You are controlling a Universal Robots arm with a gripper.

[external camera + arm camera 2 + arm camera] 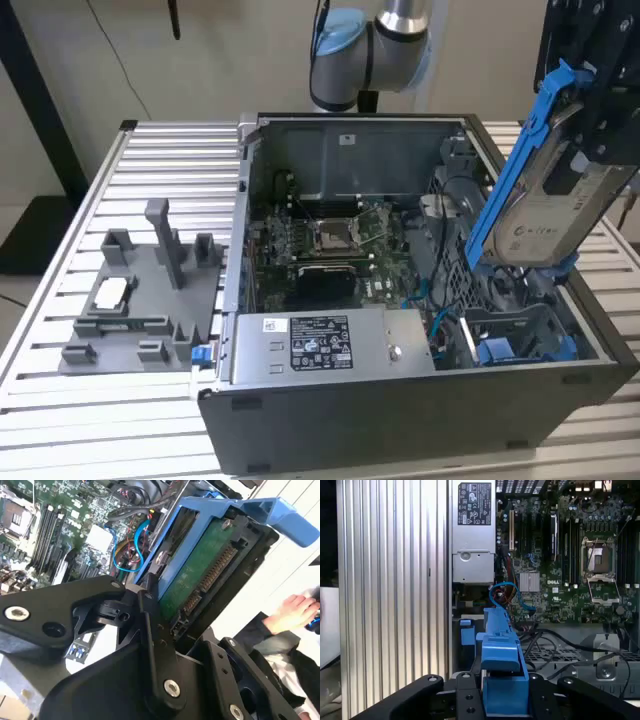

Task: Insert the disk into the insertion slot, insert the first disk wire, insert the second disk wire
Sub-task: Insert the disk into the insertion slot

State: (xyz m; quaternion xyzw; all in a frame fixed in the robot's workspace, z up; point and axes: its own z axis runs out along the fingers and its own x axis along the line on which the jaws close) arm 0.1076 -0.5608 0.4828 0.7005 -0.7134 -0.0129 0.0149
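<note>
Exterior view: the hand hangs above the open computer case, closed on the disk. The disk, framed in blue plastic, is tilted steeply, its lower end pointing down into the case and its upper end up by the hand. Below the hand, and clear of the disk, the insertion slot sits in the case's corner, a grey metal bay with blue rails. Beside the slot lies the power supply, and beyond that the motherboard. Well away from the hand, past the case, a grey plastic tray rests on the ribbed desk.

In the second wrist view the black fingers press against the disk's sides, its green circuit board and connector showing. In the first wrist view a blue cable loops in the case beyond the held disk.
</note>
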